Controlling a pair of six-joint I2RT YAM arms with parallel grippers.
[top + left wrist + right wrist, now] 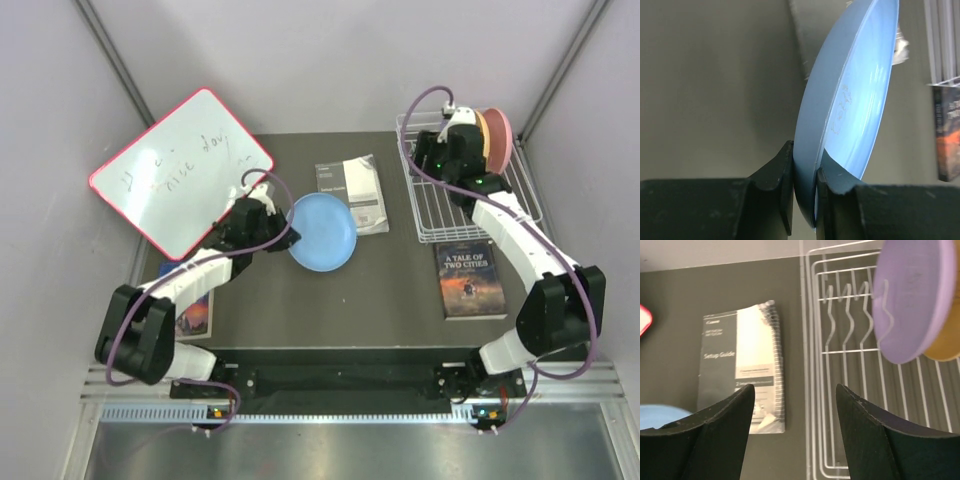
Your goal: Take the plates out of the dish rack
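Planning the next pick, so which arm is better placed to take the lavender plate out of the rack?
Right. The right gripper is open and empty at the dish rack, with the lavender plate just ahead. The left gripper is shut on the light blue plate.

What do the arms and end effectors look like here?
The left arm and right arm share white link shells and black joint housings, with a purple cable looping along each. The left end effector and right end effector have matte black, wedge-shaped fingers. Tiny green lights dot the right wrist.
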